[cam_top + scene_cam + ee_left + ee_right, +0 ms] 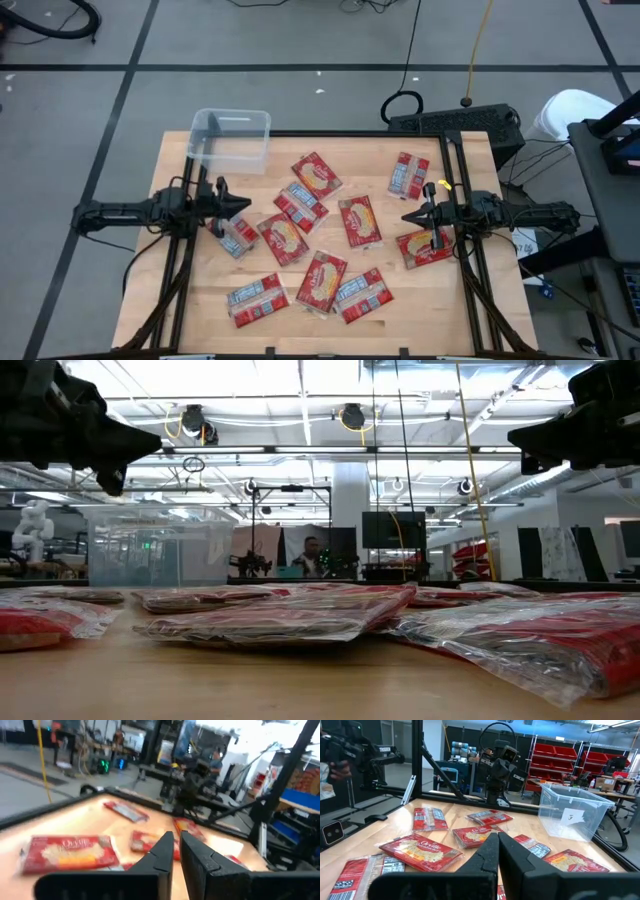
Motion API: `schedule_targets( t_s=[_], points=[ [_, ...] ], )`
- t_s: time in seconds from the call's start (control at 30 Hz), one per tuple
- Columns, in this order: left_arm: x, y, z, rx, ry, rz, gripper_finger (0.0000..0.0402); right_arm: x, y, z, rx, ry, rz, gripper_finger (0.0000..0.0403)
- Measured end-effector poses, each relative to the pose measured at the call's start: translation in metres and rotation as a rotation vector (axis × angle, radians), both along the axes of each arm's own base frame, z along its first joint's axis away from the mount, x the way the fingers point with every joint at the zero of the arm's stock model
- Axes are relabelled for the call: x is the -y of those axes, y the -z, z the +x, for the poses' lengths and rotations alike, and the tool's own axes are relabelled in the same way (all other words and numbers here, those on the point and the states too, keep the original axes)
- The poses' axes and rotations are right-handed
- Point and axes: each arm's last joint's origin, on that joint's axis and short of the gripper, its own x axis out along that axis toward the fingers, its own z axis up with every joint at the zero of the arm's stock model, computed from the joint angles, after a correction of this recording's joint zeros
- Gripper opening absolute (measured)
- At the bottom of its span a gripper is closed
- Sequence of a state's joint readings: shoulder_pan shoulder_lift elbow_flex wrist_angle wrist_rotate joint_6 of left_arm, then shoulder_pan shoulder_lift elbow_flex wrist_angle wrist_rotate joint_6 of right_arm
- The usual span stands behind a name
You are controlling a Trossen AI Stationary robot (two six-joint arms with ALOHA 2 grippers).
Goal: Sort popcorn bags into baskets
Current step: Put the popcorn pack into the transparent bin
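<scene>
Popcorn bags: ten loose on the surface, none in the one basket

Popcorn bags lie scattered over the wooden surface point(190, 310), and the high view gives a count of ten. Upper centre of the frame holds one red-faced bag point(316, 173), with a second point(301, 206) overlapping just below it. A bag with its silvery-blue panel up point(408, 176) sits toward the upper right. One bag point(359, 221) lies in the middle, another point(282, 239) left of centre, and a small pale-faced one point(236, 237) is at centre left. Along the lower part of the frame are three: one at lower left point(257, 299), one at lower centre point(321, 281), and one just right of it point(362, 294), the last two touching. The tenth bag point(424, 248) is at centre right.

One basket point(231, 140), a clear plastic tub, stands at the upper left corner of the surface with nothing visible inside it.

Left gripper point(240, 205) hangs at centre left, above the surface beside the pale-faced bag; its fingers are nearly together with a thin gap and hold nothing. Right gripper point(409, 216) hangs at centre right, near the tenth bag, fingers pressed together and empty. Both arms show raised clear of the bags in the low view.
</scene>
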State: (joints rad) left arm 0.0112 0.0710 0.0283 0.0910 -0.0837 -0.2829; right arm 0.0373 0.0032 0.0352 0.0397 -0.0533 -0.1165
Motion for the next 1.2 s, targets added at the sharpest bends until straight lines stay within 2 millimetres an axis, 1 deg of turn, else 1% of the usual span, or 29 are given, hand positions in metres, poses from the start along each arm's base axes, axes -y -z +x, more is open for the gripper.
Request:
schedule_targets(
  t_s=[0.07, 0.17, 0.33, 0.47, 0.6, 0.8, 1.03, 1.2],
  points=[
    [0.002, -0.010, 0.001, 0.001, 0.023, 0.000, 0.0033, 0.000, 0.000, 0.000, -0.001, 0.000, 0.000, 0.0000],
    [0.004, -0.029, 0.005, -0.025, 0.037, 0.048, 0.0011, 0.000, 0.000, 0.000, -0.001, 0.000, 0.000, 0.0000],
    [0.005, -0.074, 0.015, -0.069, 0.024, 0.075, 0.0006, 0.000, 0.000, 0.000, -0.002, 0.000, 0.000, 0.0000],
    [0.005, -0.112, 0.028, -0.124, 0.022, 0.101, 0.0004, 0.000, 0.000, 0.000, -0.003, 0.000, 0.000, 0.0000],
    [0.005, -0.142, 0.042, -0.167, 0.006, 0.127, 0.0003, 0.000, 0.000, 0.000, -0.003, 0.000, 0.000, 0.0000],
    [0.005, -0.172, 0.062, -0.236, -0.020, 0.183, 0.0003, 0.000, 0.000, 0.000, -0.003, 0.000, 0.000, 0.0000],
    [0.006, -0.200, 0.084, -0.237, -0.024, 0.175, 0.0004, 0.000, 0.000, 0.000, -0.002, 0.000, 0.000, 0.0000],
    [0.006, -0.215, 0.098, -0.305, -0.041, 0.133, 0.0004, 0.000, 0.000, 0.000, 0.000, 0.000, 0.000, 0.0000]
  ],
)
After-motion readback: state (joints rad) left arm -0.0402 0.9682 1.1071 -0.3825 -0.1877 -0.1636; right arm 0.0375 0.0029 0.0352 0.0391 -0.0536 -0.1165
